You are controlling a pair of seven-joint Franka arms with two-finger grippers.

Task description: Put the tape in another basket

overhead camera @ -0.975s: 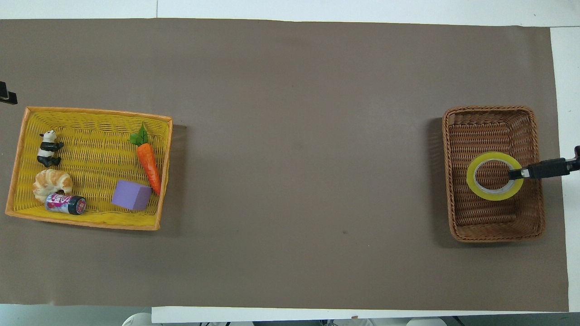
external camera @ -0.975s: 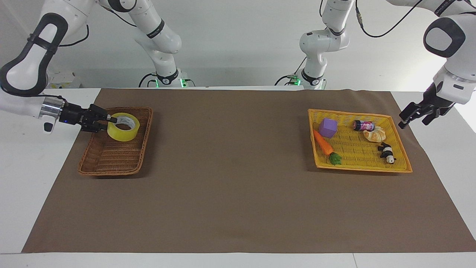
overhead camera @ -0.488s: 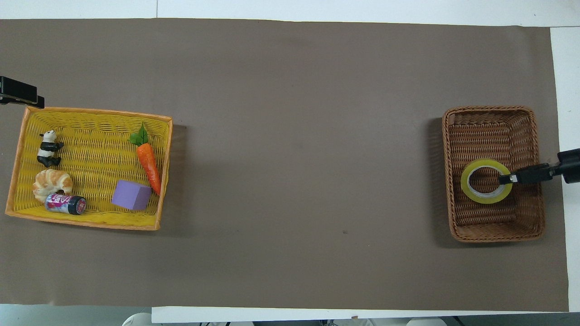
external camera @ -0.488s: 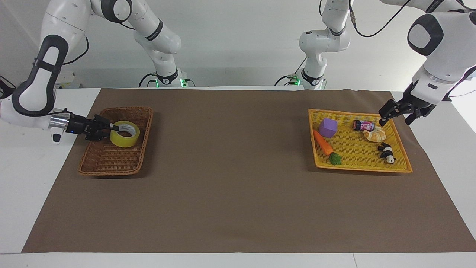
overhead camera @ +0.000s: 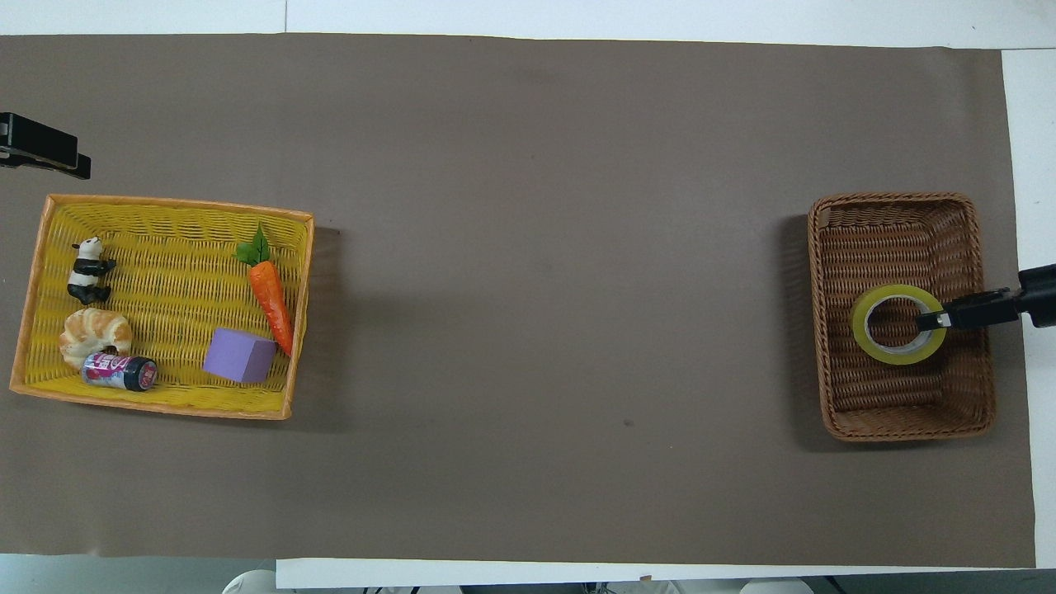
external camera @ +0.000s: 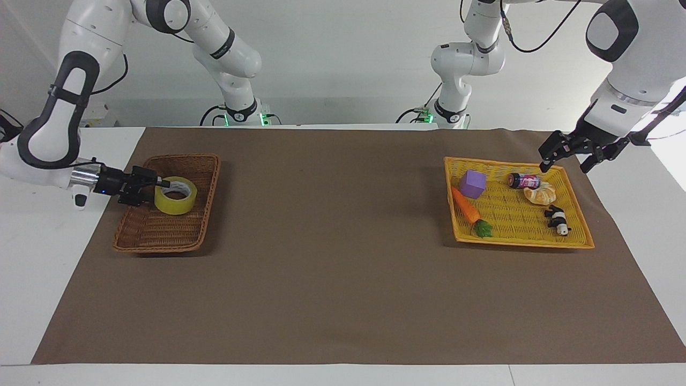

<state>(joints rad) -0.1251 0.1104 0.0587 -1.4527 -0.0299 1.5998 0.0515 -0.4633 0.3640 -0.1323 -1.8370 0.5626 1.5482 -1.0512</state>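
Observation:
The yellow tape roll (external camera: 175, 195) sits low inside the brown wicker basket (external camera: 140, 237) at the right arm's end of the table. It also shows in the overhead view (overhead camera: 866, 334), inside the basket (overhead camera: 899, 219). My right gripper (external camera: 161, 184) reaches in over the basket's side and is opening at the roll's rim (overhead camera: 936, 320). My left gripper (external camera: 566, 162) hangs open and empty in the air over the edge of the yellow tray (external camera: 581, 230) at the left arm's end. One of its fingers (overhead camera: 45, 153) shows in the overhead view.
The flat yellow tray (overhead camera: 165, 206) holds a purple cube (overhead camera: 239, 355), a carrot (overhead camera: 271, 297), a croissant (overhead camera: 95, 332), a small can (overhead camera: 120, 371) and a panda figure (overhead camera: 87, 270). A brown mat (overhead camera: 544, 272) covers the table between basket and tray.
The right gripper lowered the tape into the brown basket and shifted it slightly. The left gripper moved in from beside the tray to over its edge.

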